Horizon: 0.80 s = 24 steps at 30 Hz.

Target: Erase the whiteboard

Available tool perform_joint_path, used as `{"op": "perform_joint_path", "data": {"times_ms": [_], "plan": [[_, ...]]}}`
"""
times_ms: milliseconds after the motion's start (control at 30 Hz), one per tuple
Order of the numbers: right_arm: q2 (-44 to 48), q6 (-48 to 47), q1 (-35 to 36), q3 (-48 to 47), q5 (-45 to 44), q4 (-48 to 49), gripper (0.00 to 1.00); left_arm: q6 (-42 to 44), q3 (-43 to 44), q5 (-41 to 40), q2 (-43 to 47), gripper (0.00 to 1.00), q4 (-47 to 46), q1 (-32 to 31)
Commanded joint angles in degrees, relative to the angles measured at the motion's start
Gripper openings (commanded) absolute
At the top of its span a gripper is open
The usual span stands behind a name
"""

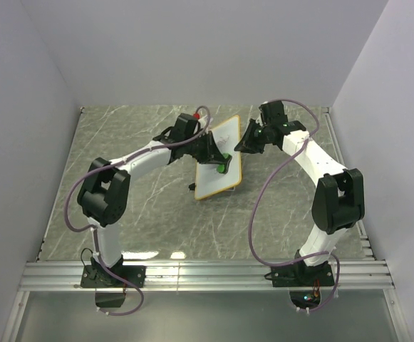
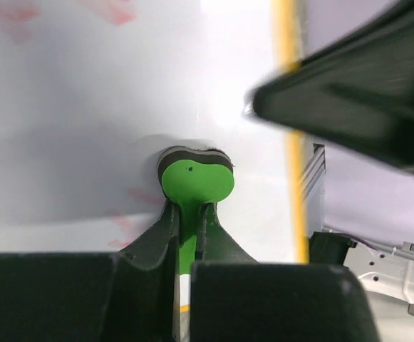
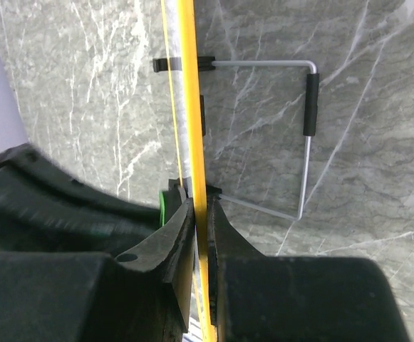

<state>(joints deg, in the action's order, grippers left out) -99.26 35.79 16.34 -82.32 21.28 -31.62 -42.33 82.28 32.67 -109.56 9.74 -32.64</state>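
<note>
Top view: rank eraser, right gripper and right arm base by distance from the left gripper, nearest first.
1. eraser: held in the left gripper's jaws, on the whiteboard.
2. right gripper: just to the right, jaws clamped on the whiteboard's right edge.
3. right arm base: far off at the near edge, lower right of the view.

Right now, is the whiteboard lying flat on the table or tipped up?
Tipped up: the right gripper clamps the edge of the whiteboard, and the wire stand on its back is exposed.
</note>
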Motion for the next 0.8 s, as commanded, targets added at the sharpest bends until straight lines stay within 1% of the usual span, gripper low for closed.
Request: {"op": "perform_joint_path", "data": {"times_ms": [0,100,233,300,400,500,533,600,633,767], "plan": [[2.14,3.06,1.85,-0.21,3.24,6.3,0.0,1.19,-6.6,0.12,-1.53,0.0,2.57,1.44],[2.41,3.23,1.85,0.41,3.33,6.3,0.0,2.68,-9.5,-1.55,-1.36,0.0,2.65,2.23],[2.67,3.23,1.77,0.76,3.42,6.57,0.0,2.34,-14.24,-1.82,0.83,0.0,0.55,2.15],[2.67,3.58,1.86,0.76,3.68,6.74,0.0,2.07,-14.52,-1.9,1.62,0.0,0.54,2.06],[2.67,4.02,1.86,1.02,3.95,7.35,0.0,1.37,-12.85,-1.55,3.03,0.0,1.33,1.44],[2.85,4.2,1.94,1.46,3.95,7.62,0.0,0.4,-8.64,-0.77,4.0,0.0,2.91,-0.92],[2.85,4.29,1.86,1.55,3.95,7.71,0.0,0.32,-5.76,-0.59,4.0,0.0,3.44,-2.67],[2.76,4.29,1.94,1.64,4.03,7.8,0.0,-0.04,-2.93,0.29,3.65,0.0,4.06,-4.53],[2.67,4.37,1.94,1.47,4.03,7.8,0.0,-0.39,-1.44,2.56,3.56,0.0,3.28,-6.27],[2.41,4.46,1.86,1.29,4.03,7.88,0.0,-1.0,-0.8,4.16,2.77,0.0,1.52,-8.75]]}}
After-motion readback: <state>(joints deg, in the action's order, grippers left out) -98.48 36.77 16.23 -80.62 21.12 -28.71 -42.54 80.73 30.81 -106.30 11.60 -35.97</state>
